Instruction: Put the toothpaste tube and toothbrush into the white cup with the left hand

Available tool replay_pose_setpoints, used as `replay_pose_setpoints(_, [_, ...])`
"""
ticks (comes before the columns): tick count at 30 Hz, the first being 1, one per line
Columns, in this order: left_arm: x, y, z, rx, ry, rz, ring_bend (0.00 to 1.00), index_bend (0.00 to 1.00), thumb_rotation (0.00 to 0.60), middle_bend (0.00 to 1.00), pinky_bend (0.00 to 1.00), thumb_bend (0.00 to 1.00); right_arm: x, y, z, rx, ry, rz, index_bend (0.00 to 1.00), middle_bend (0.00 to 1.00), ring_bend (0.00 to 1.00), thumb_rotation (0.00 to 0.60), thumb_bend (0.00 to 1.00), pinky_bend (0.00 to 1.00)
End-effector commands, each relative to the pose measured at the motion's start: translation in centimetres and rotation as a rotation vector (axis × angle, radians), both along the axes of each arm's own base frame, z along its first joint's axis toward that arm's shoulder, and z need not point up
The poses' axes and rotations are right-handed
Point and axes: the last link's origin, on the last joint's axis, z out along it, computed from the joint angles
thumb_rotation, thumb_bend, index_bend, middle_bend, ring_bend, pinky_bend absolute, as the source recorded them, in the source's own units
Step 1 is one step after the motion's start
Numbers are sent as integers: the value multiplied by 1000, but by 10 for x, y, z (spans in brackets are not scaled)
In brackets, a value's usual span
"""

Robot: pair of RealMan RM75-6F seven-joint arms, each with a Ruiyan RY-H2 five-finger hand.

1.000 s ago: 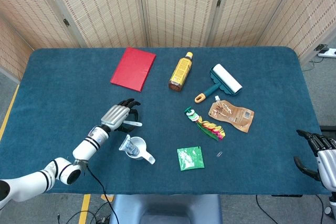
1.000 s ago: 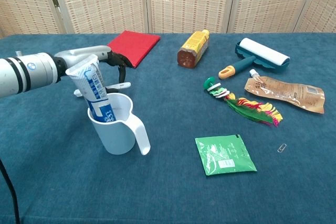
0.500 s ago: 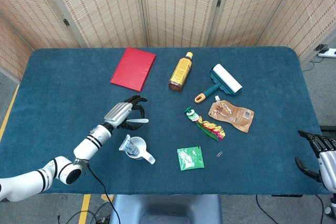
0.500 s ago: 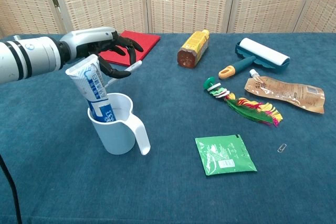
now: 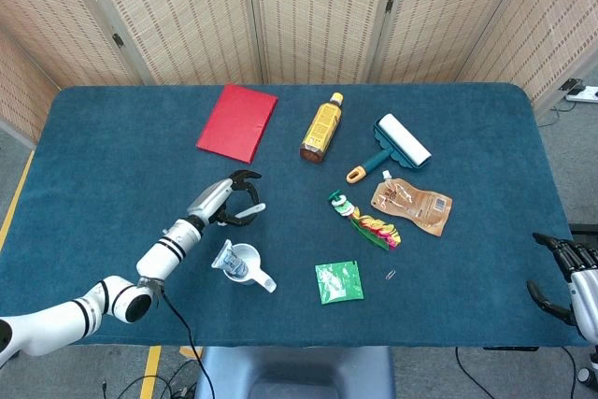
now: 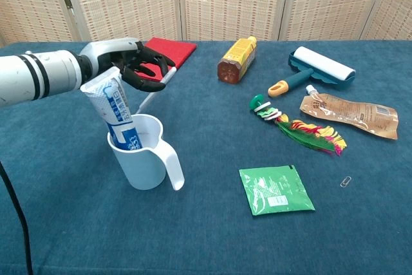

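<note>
The white cup stands near the table's front left, also seen from above as cup. The blue-and-white toothpaste tube leans upright inside it. Just behind the cup, my left hand hovers above the table and pinches the white toothbrush, which slants down toward the cup. In the head view the same left hand holds the toothbrush just beyond the cup. My right hand sits off the table's right front corner, fingers apart, holding nothing.
A red book lies behind the left hand. An amber bottle, a teal lint roller, a brown pouch, a feathered toy, a green packet and a paperclip lie to the right.
The left hand has lifted the toothbrush higher and turned it from level to slanting downward. It rose and shifted slightly right. The right hand stays put.
</note>
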Motion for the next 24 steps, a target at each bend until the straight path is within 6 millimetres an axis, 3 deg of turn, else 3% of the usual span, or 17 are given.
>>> replay_pose_setpoints(1, [-11, 2, 4, 4, -15, 34, 29, 567, 600, 167, 145, 405, 1, 0, 0, 0, 1, 3, 193, 287, 249, 600, 224, 264])
replay_pose_setpoints(24, [-73, 1, 49, 38, -219, 213, 26, 562, 600, 167, 145, 405, 10, 4, 2, -10, 9, 26, 193, 287, 249, 600, 224, 264])
